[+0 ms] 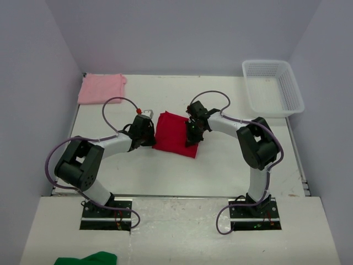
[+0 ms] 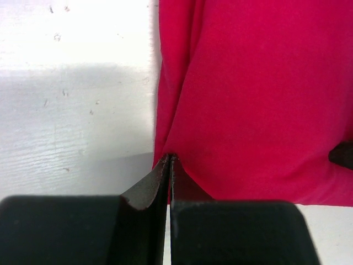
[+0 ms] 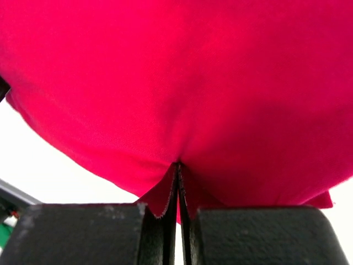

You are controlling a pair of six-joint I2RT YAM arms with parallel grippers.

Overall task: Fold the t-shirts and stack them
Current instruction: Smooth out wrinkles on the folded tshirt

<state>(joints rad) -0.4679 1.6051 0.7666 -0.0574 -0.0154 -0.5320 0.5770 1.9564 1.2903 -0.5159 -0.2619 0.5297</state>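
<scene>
The red t-shirt (image 1: 172, 134) lies as a folded bundle between my two grippers at the middle of the table. My left gripper (image 1: 153, 134) is shut on its left edge. In the left wrist view the cloth (image 2: 259, 99) puckers to a point at the closed gripper (image 2: 170, 158). My right gripper (image 1: 191, 134) is shut on the shirt's right edge. In the right wrist view the gripper (image 3: 178, 165) pinches a fold, and the red fabric (image 3: 176, 72) bulges above it. The pink t-shirt (image 1: 101, 88) lies folded at the far left corner.
A white mesh basket (image 1: 291, 93) stands at the far right of the table (image 1: 220, 165). A green cloth (image 1: 91, 258) lies at the near left, in front of the arm bases. Walls close in the table on the left, back and right.
</scene>
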